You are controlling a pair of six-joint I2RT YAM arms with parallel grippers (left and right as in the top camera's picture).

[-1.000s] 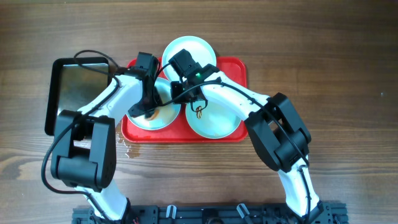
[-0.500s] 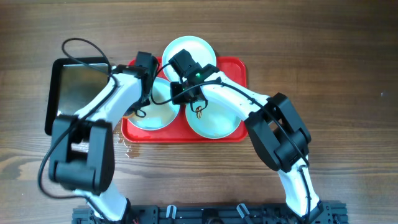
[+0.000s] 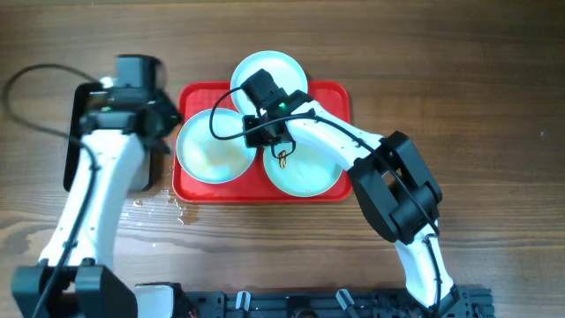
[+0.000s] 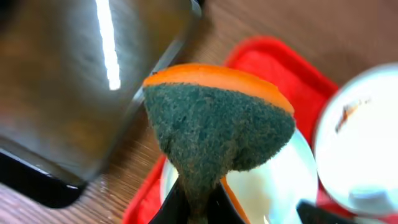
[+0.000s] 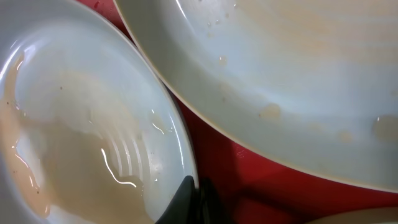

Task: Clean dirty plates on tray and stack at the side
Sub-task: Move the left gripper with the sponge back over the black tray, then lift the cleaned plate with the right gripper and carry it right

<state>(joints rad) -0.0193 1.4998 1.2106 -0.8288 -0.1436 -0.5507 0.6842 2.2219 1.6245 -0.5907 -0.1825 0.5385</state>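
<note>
Three pale plates lie on the red tray (image 3: pixel 335 97): a wet left plate (image 3: pixel 212 148), a far plate (image 3: pixel 269 75) and a right plate (image 3: pixel 309 172) with a brown smear. My left gripper (image 3: pixel 164 132) hangs between the black tray and the red tray's left edge. In the left wrist view it (image 4: pixel 196 205) is shut on an orange sponge with a green scouring face (image 4: pixel 217 124). My right gripper (image 3: pixel 256 134) is shut on the left plate's right rim. In the right wrist view it (image 5: pixel 193 196) pinches that rim (image 5: pixel 180 143).
A black metal tray (image 3: pixel 97 124) with a shiny inside lies left of the red tray and shows in the left wrist view (image 4: pixel 68 74). Water drops (image 3: pixel 172 205) lie on the wooden table in front of the red tray's left corner.
My left arm has swung left with the sponge, off the left plate and toward the black tray. The left plate now lies uncovered. My right arm has not moved.
</note>
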